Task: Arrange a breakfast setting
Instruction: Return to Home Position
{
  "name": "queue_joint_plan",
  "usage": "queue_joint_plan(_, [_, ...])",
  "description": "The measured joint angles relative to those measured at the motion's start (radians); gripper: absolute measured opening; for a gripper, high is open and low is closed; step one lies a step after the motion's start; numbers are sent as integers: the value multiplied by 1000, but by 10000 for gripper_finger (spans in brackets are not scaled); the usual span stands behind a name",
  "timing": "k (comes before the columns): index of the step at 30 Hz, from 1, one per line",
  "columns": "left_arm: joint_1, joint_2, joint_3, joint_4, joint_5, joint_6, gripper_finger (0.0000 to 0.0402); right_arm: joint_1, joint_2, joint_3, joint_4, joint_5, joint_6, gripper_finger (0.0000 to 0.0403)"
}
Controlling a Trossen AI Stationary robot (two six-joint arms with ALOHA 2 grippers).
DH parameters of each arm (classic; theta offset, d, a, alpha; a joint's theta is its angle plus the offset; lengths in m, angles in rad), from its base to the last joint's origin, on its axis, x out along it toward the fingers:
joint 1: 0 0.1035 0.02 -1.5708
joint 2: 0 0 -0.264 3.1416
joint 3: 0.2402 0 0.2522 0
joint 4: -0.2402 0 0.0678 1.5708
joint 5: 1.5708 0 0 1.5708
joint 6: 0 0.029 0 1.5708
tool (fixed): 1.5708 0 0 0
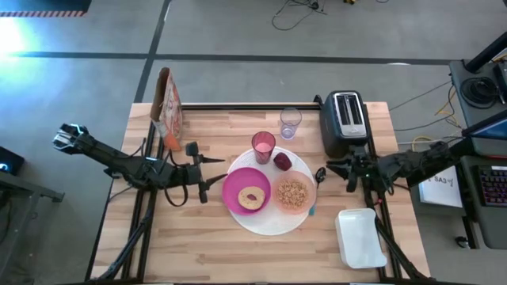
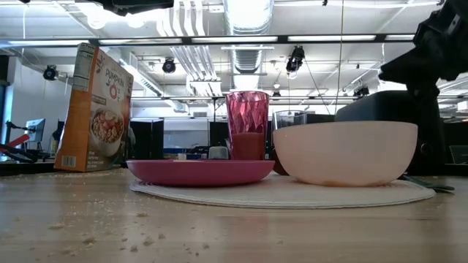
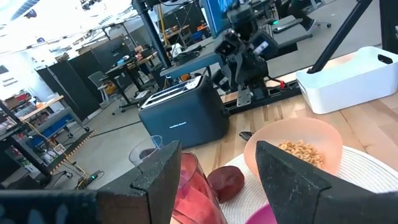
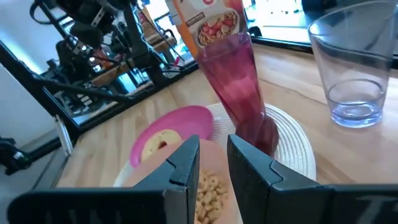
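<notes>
A large white plate (image 1: 273,222) lies at the table's middle. On it rest a magenta plate (image 1: 236,188) with a ring-shaped bagel (image 1: 253,197) and a peach-orange bowl (image 1: 293,195) of cereal. A pink cup (image 1: 263,146) and a dark red fruit (image 1: 283,161) stand at the white plate's far rim. My left gripper (image 1: 214,172) is open and empty, left of the magenta plate, and points at it. My right gripper (image 1: 331,171) hangs right of the bowl, its fingers a narrow gap apart and empty. In the right wrist view, the bowl (image 4: 211,186) shows just beyond the fingers.
A clear glass (image 1: 290,123) and a black toaster (image 1: 344,123) stand at the far side. A cereal box (image 1: 168,107) stands at the far left. A white container (image 1: 360,237) lies at the near right. Crumbs are scattered on the near tabletop (image 2: 110,234).
</notes>
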Motion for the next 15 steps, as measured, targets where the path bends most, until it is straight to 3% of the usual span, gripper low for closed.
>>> queue_joint_plan(5, [3,0,0,1,0,0,191,0,-40,-85,159,-3,-82,73])
queue_joint_plan(10, [5,0,0,3,1,0,191,0,-33,-123,342,-2,-271,73])
queue_joint_plan(15, [5,0,0,3,2,0,191,0,-27,-141,367,0,-349,73])
